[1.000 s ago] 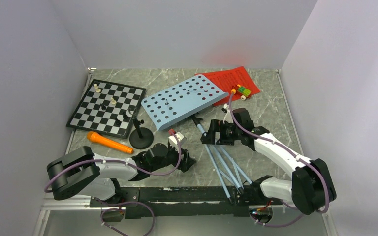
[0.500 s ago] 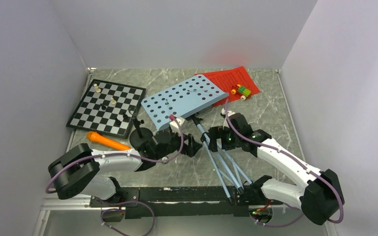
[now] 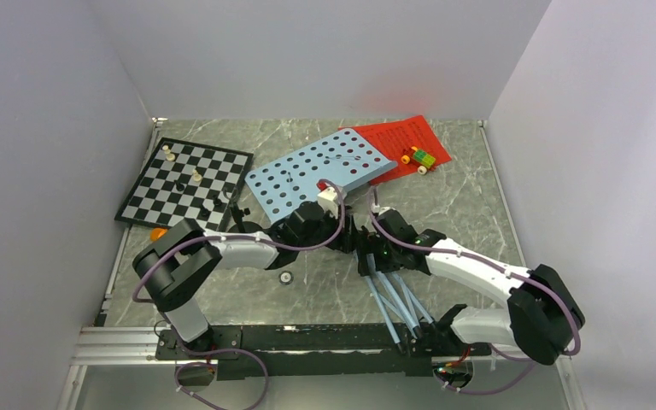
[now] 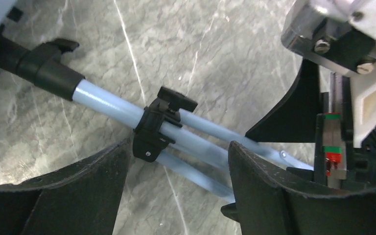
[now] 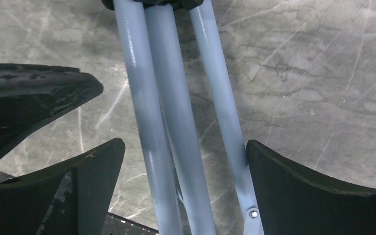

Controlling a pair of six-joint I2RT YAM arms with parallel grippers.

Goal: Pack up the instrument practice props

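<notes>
The light-blue music stand lies flat, its perforated desk (image 3: 307, 175) toward the back and its legs (image 3: 390, 299) pointing at the arm bases. My left gripper (image 3: 352, 229) (image 4: 176, 188) is open, held short of the blue tubes (image 4: 103, 98), facing a black collar (image 4: 157, 126). My right gripper (image 3: 369, 259) (image 5: 186, 183) is open around the three leg tubes (image 5: 142, 98); its right finger lies close against the outer tube. Red music sheets (image 3: 401, 135) lie at the back right. Only an orange tip of the microphone (image 3: 159, 231) and the top of the mic stand (image 3: 239, 212) show behind my left arm.
A chessboard (image 3: 186, 184) with a few pieces sits at the back left. A small brick toy car (image 3: 421, 159) rests on the red sheets. A small round object (image 3: 286, 278) lies on the marble in front of my left arm. The two grippers are nearly touching.
My left arm swung right and away from the mic stand to the music stand's shaft, covering most of the microphone. My right gripper moved down and nearer, over the legs.
</notes>
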